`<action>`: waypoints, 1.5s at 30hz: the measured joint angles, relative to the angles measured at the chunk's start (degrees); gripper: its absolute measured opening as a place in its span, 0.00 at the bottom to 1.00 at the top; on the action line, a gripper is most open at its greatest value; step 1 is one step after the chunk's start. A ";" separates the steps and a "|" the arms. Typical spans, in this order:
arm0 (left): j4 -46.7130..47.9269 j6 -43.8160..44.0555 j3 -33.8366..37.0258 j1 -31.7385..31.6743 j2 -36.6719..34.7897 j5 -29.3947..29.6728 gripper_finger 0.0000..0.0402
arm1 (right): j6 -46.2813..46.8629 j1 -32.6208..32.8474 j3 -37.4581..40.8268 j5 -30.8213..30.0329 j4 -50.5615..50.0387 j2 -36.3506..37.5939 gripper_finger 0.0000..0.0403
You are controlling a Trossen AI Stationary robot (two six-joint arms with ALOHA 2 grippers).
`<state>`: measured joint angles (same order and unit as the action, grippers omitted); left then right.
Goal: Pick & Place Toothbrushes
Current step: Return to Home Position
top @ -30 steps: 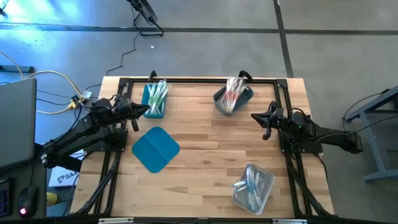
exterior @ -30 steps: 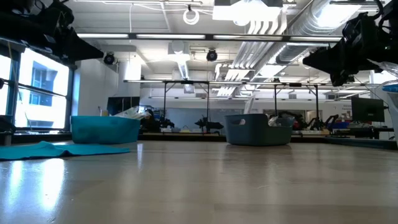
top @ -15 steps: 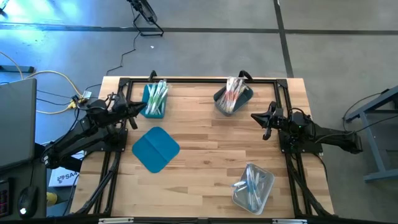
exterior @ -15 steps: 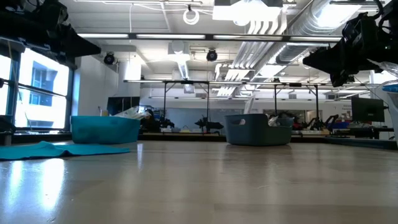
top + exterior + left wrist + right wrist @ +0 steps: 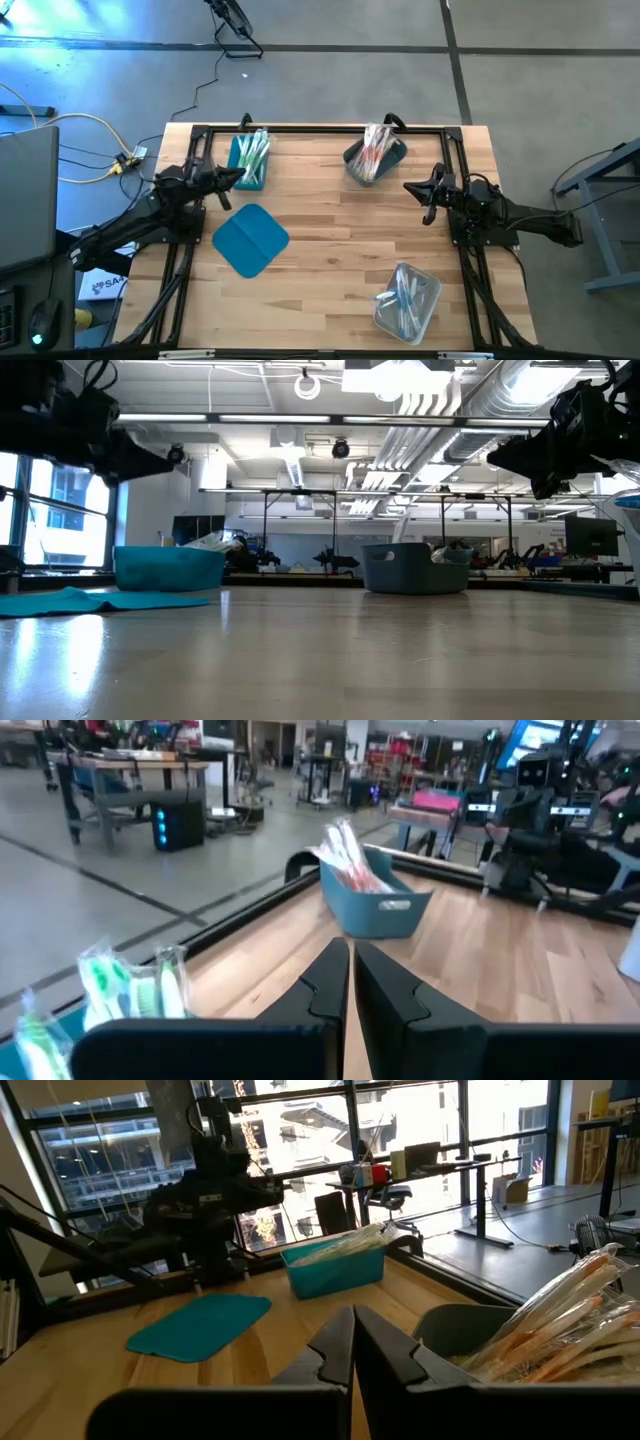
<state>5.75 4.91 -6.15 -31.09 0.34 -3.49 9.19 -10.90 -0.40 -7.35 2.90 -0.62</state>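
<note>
Green toothbrushes [image 5: 252,152] stand in a teal bin [image 5: 247,175] at the far left. Pink-orange toothbrushes [image 5: 372,150] fill a grey bin [image 5: 392,155] at the far middle. Blue ones [image 5: 405,292] lie in a clear bin [image 5: 412,312] at the near right. My left gripper [image 5: 238,178] hovers shut and level just beside the teal bin's near end, holding nothing; its wrist view shows the fingers [image 5: 330,985] together. My right gripper [image 5: 408,187] hangs shut and level, on the near right of the grey bin, holding nothing.
A flat teal lid [image 5: 250,240] lies on the wood at the middle left, near my left gripper. A black frame [image 5: 320,130] runs along the table's far and side edges. Bare wood [image 5: 330,240] spreads across the middle between the bins.
My left gripper has sunk a little toward the table beside the teal bin, staying level and shut. The bins, lid and toothbrushes lie as before.
</note>
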 joint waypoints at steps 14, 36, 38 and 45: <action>-6.21 -0.14 5.19 0.00 0.84 1.16 0.05 | -0.28 0.02 0.04 -0.11 0.06 0.00 0.01; -6.25 -0.12 5.31 9.80 0.85 1.64 0.05 | -0.22 0.02 0.09 4.93 -1.09 -0.24 0.01; -6.25 -0.12 5.31 12.66 0.85 1.64 0.05 | -0.22 0.02 0.09 4.81 -1.09 -0.24 0.01; -6.25 -0.12 5.35 20.33 0.85 1.60 0.05 | -0.24 0.02 0.09 4.71 -1.07 -0.24 0.01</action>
<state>-0.49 4.80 -0.80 -10.76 1.19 -1.89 8.95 -10.87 -0.32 -2.64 1.83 -0.86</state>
